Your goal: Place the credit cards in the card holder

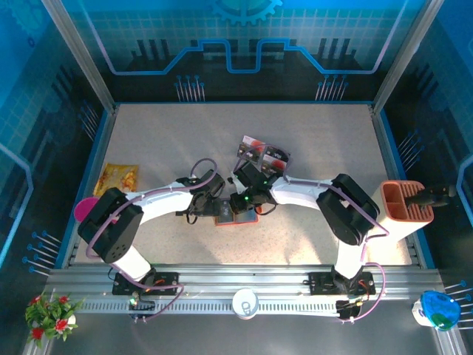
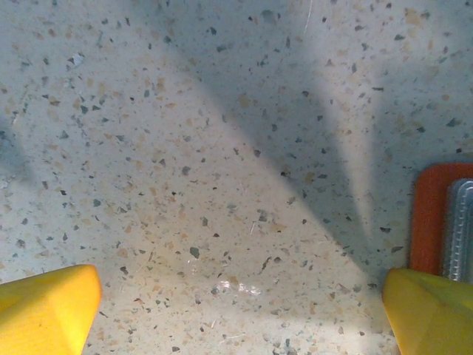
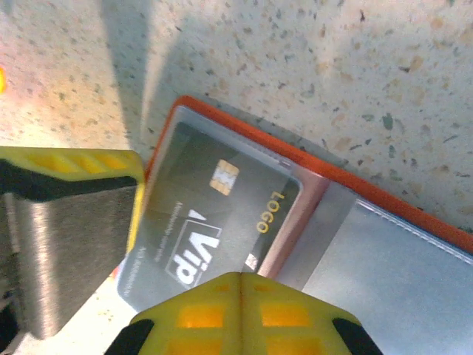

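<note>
A: Which arm has it, and pushing which way?
B: The right. The credit card [image 3: 222,214] lies on the card holder [image 3: 384,200], long axis into its pocket — right gripper [image 3: 151,229] clenched at the card's outer end. Left gripper [image 2: 236,318] gapes empty, just beside the card holder.

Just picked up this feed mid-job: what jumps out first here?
A dark VIP card lies on the open orange wallet, right beneath the right gripper. From above, that wallet sits mid-table with more cards lying just behind it. The left gripper hangs wide open over bare table, beside the wallet's edge.
</note>
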Robot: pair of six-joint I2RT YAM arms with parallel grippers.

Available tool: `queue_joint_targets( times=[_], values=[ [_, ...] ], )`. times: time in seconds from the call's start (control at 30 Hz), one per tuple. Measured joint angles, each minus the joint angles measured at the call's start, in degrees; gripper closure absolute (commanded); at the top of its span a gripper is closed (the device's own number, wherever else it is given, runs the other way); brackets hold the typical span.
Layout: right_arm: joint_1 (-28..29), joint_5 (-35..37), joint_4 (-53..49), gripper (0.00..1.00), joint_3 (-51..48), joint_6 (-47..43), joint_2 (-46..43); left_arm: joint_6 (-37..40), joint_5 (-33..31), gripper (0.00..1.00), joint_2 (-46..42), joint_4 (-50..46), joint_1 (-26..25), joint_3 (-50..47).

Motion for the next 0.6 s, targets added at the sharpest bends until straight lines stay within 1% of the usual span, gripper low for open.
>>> queue_joint_targets(
  times=[0.1,0.27,0.37,0.5,0.6],
  values=[
    [-0.1,-0.1,-0.2,0.93,-0.5,0.0,-2.8,0.0,-1.0,0.01,-2.1,-0.4,0.0,0.0],
    [-1.6,0.0,-0.6,0.84,-1.9,-0.2,-8.0,0.0,-2.4,0.01,-5.6,-0.9,0.0,0.0],
    [-3.4,0.1,-0.9,0.78,-3.6,-0.6,-10.8,0.0,-3.1,0.01,-7.7,-0.5,0.0,0.0],
    [-6.3,0.1,-1.0,0.73,-6.7,-1.1,-14.0,-0.5,-4.8,0.01,-12.0,0.7,0.0,-0.9],
    [-8.5,0.0,-1.0,0.70,-8.5,-1.4,-15.4,-2.4,-5.7,0.01,-16.2,2.0,0.0,-2.4]
  ],
)
